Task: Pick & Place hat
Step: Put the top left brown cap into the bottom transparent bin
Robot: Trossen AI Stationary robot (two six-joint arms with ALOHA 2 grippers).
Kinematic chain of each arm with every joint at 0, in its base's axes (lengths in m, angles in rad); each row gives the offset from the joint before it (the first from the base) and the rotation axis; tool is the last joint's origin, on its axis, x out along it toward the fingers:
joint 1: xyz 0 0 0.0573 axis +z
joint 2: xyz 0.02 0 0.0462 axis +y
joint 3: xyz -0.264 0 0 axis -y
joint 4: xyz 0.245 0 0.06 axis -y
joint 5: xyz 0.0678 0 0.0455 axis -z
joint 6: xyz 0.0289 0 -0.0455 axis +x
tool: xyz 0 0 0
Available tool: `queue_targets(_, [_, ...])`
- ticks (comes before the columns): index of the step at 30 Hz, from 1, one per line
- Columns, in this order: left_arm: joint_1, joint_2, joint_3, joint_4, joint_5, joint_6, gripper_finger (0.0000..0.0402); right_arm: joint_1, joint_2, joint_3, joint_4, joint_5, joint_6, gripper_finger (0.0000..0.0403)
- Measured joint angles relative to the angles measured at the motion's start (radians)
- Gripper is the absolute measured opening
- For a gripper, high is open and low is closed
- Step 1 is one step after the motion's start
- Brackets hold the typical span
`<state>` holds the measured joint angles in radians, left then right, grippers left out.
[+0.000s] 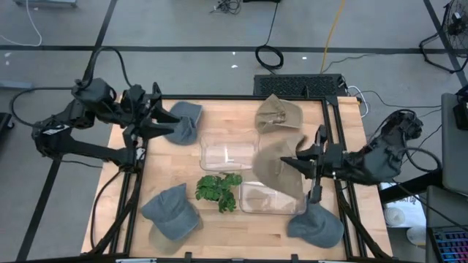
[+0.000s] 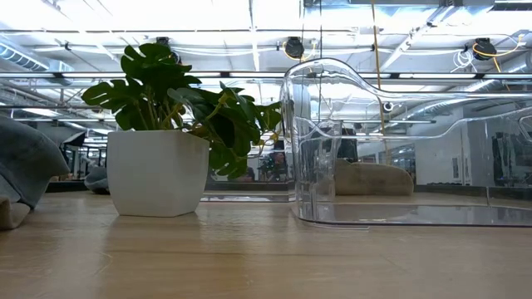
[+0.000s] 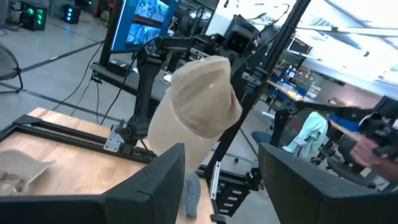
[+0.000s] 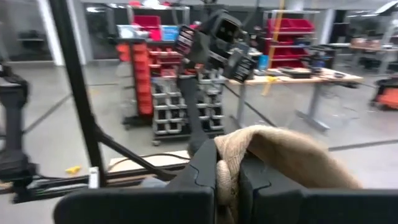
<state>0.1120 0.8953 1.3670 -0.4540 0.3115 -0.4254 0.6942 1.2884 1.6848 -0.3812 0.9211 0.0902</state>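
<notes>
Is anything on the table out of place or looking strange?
Nothing is spilled or damaged. The only unsettled item is the tan fabric hat, pinched by the right pincer and hanging over the clear plastic bins.

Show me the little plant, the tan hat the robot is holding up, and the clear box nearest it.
plant (image 1: 218, 189), high view, on its leaves.
tan hat (image 1: 273, 166), high view, on its crown.
clear box (image 1: 257, 197), high view, on its bare floor.
</notes>
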Motion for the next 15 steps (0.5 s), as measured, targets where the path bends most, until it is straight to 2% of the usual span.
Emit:
queue_targets(4, [0.0, -0.003, 0.0, -0.011, 0.001, -0.007, 0.0208, 0.024, 0.03, 0.001, -0.032, 0.122, 0.013, 0.0006])
queue_targets(7, [0.0, -0.002, 0.0, -0.033, 0.001, -0.022, 0.0213, 0.034, 0.049, 0.001, -0.076, 0.174, 0.081, 0.0006])
queue_targets(11, [0.0, -0.002, 0.0, -0.05, 0.002, -0.025, 0.0218, 0.045, 0.068, 0.001, -0.16, 0.204, 0.187, 0.0006])
queue_targets(15, [0.0, -0.002, 0.0, -0.053, 0.003, -0.032, 0.022, 0.048, 0.086, 0.001, -0.293, 0.178, 0.338, 0.0006])
